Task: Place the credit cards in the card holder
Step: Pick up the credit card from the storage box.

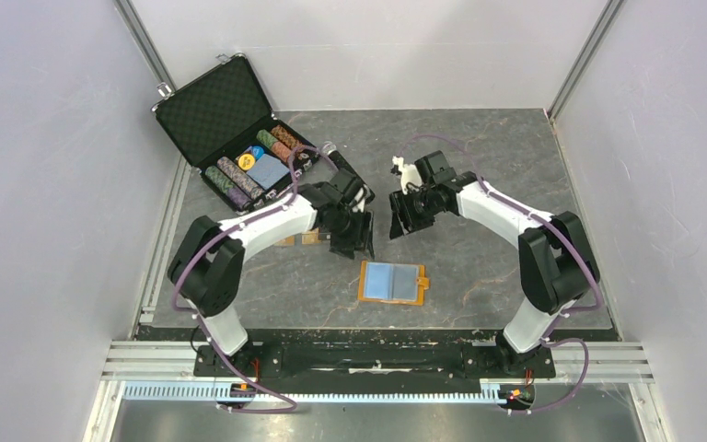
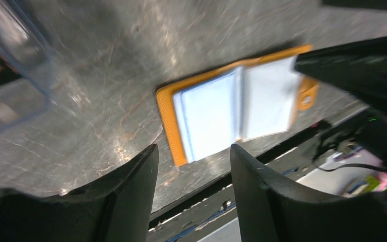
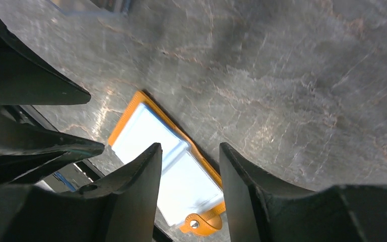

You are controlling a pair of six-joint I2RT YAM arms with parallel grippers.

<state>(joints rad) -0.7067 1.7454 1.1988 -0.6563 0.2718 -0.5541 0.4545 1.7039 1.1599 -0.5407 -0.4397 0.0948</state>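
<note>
The orange card holder (image 1: 392, 282) lies open on the table near the front, its light blue lining facing up. It also shows in the left wrist view (image 2: 216, 113) and in the right wrist view (image 3: 146, 126), with its snap tab. Gold-tan credit cards (image 1: 306, 238) lie flat on the table, partly hidden under my left arm. My left gripper (image 1: 353, 241) is open and empty, above the table just behind the holder's left side. My right gripper (image 1: 403, 221) is open and empty, hovering behind the holder. A black card partly shows.
An open black foam-lined case (image 1: 230, 129) with poker chips stands at the back left. A clear plastic piece (image 2: 10, 75) sits at the left edge of the left wrist view. The table's front edge and black rail (image 1: 368, 354) are just beyond the holder.
</note>
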